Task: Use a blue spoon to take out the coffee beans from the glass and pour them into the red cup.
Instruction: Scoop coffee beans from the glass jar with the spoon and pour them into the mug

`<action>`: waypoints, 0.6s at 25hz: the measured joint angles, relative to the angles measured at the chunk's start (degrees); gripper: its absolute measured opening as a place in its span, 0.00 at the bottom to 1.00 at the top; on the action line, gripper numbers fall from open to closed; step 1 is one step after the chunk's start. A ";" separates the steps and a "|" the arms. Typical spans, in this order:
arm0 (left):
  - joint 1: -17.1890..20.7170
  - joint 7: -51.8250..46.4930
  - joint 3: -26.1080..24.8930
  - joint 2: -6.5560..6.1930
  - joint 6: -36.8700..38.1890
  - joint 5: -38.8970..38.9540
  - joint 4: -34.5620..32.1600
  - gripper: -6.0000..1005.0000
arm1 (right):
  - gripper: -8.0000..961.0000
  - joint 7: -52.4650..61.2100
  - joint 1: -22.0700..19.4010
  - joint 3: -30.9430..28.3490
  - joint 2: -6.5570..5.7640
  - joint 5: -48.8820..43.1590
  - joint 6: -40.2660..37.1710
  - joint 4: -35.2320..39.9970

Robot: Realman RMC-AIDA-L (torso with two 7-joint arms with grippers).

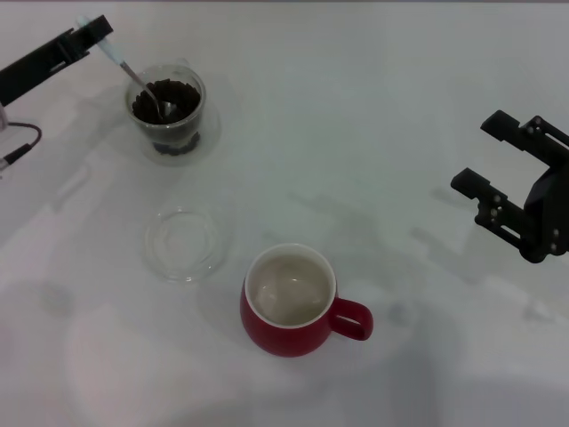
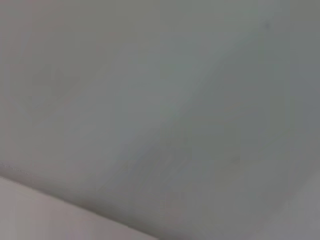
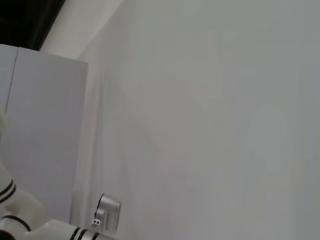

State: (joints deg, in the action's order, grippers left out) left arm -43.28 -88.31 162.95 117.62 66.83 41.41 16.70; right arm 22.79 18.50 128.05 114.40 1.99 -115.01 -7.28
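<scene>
In the head view the glass [image 1: 167,111] stands at the far left, filled with dark coffee beans [image 1: 174,96]. My left gripper [image 1: 92,37] is shut on the pale blue handle of the blue spoon [image 1: 133,77], and the spoon's metal bowl rests in the beans. The red cup [image 1: 288,301] stands near the front centre, its cream inside showing no beans and its handle pointing right. My right gripper [image 1: 484,162] is open and empty at the right edge, well away from the cup. The left wrist view shows mostly a plain grey surface beyond a pale edge, and the right one shows part of a white robot arm.
A flat clear round dish [image 1: 184,242] lies between the glass and the red cup. The table [image 1: 373,124] is white. A black cable [image 1: 20,147] hangs at the left edge.
</scene>
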 joint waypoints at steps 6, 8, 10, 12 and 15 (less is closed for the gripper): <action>1.85 -5.29 -0.02 0.06 -0.35 1.61 -0.71 0.14 | 0.68 0.76 0.08 0.00 -0.47 0.74 0.06 -0.06; 2.76 -6.86 -0.01 0.07 -0.10 2.66 -0.82 0.13 | 0.68 0.79 0.08 0.00 -0.57 0.74 0.06 -0.10; 3.72 -8.76 0.00 -0.13 0.07 3.79 -1.81 0.13 | 0.68 0.91 0.07 0.00 -0.61 0.75 0.06 -0.13; 4.60 -10.15 0.01 -0.63 0.11 4.71 -3.04 0.13 | 0.68 1.20 0.06 0.00 -0.70 0.79 0.13 -0.14; 5.59 -12.49 -0.05 -1.21 0.17 5.47 -4.14 0.13 | 0.68 1.37 -0.01 0.00 -0.93 0.81 0.22 -0.14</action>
State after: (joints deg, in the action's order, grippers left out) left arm -37.69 -100.81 162.90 116.41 67.00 46.88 12.56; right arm 24.16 18.49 128.05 113.48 2.81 -114.79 -7.42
